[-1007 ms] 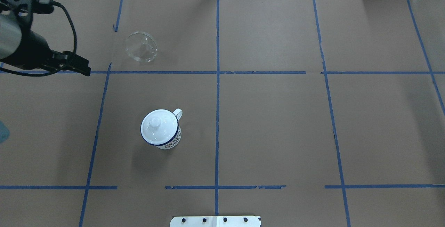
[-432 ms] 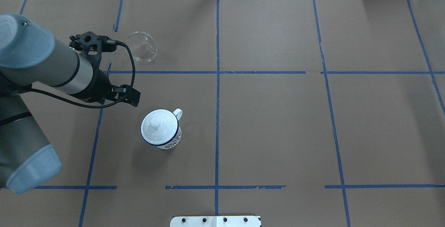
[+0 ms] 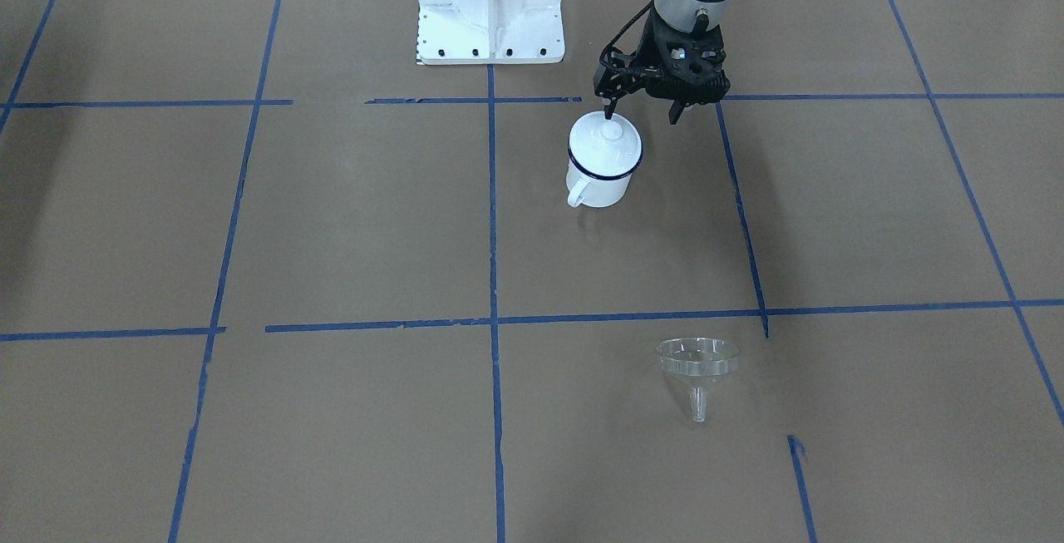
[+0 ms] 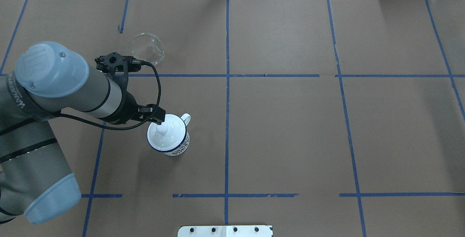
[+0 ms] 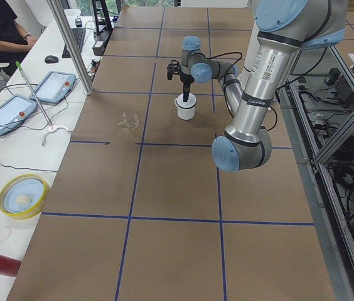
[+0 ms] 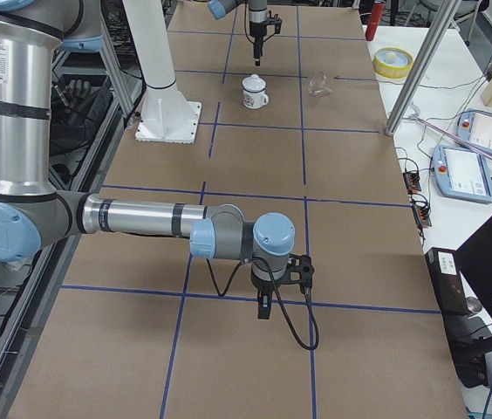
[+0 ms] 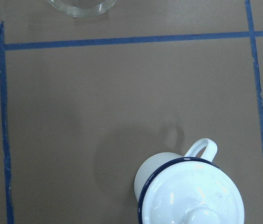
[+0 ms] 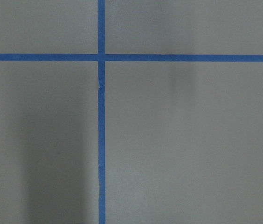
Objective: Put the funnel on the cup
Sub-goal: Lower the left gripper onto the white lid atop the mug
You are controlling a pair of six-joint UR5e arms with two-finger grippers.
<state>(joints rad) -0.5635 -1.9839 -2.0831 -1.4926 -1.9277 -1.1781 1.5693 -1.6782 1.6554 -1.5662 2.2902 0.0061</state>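
Left gripper (image 3: pixel 642 113) now nearer cup (image 3: pixel 600 167)

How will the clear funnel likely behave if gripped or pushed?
The funnel looks thin, clear and smooth: probably light, stiff, perhaps slippery. It seems to lie tilted on its round rim and spout, so a push may roll it in an arc.
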